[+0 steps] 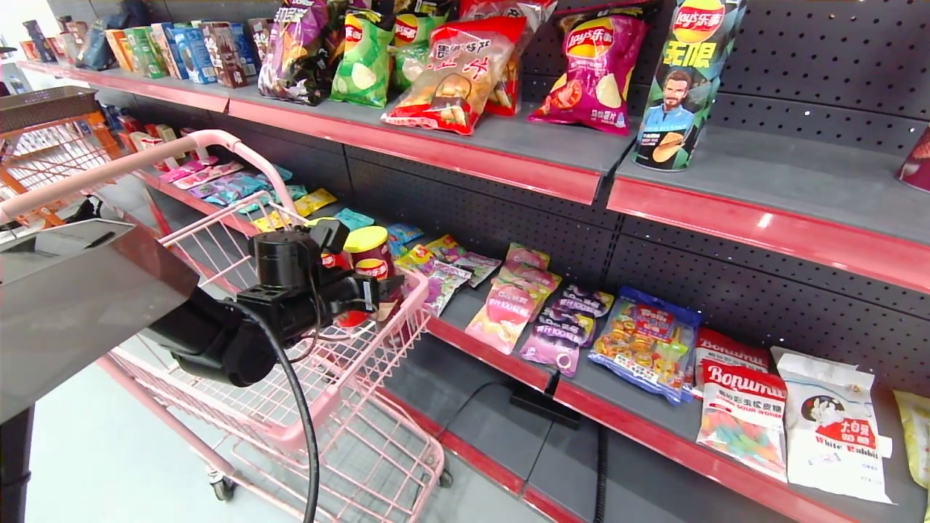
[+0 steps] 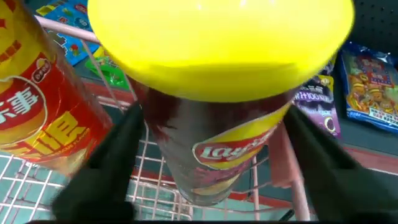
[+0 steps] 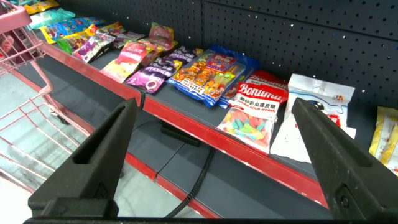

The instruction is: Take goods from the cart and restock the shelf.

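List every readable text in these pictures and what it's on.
"Lay's": pink bag, tall can, yellow-lidded can.
"无限": tall can.
"White Rabbit": white bag.
"Bon...": red bags; the rest is unclear.
Red can: characters cut off.
Other packets: too small or blurred.

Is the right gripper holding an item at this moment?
No, the right gripper has its fingers wide apart with nothing between them; past them lies the lower shelf with its candy bags.
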